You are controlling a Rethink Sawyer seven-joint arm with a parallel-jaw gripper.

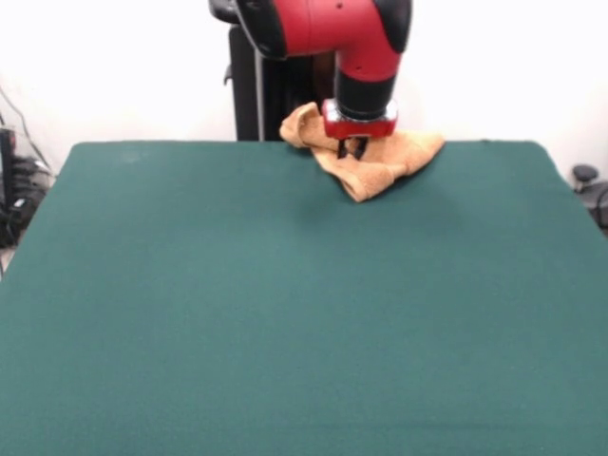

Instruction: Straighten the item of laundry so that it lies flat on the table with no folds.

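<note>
Gripping the crumpled orange-tan terry towel (380, 163) at the green felt desk's (285, 313) twelve o'clock, fingers (353, 149) seemingly clamped, we judge spreading comes next.

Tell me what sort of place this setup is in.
Probably a robotics lab or test room: a red and black robot arm works over a bare green table, against a plain white wall, with cables at the side.

Towel (375, 161) at table's (285, 313) far edge, middle part covered by gripper (353, 150); fingers too small and dark to judge as parted or closed. Arm (328, 28) cut off by top edge; table's near corners cut off below
</note>
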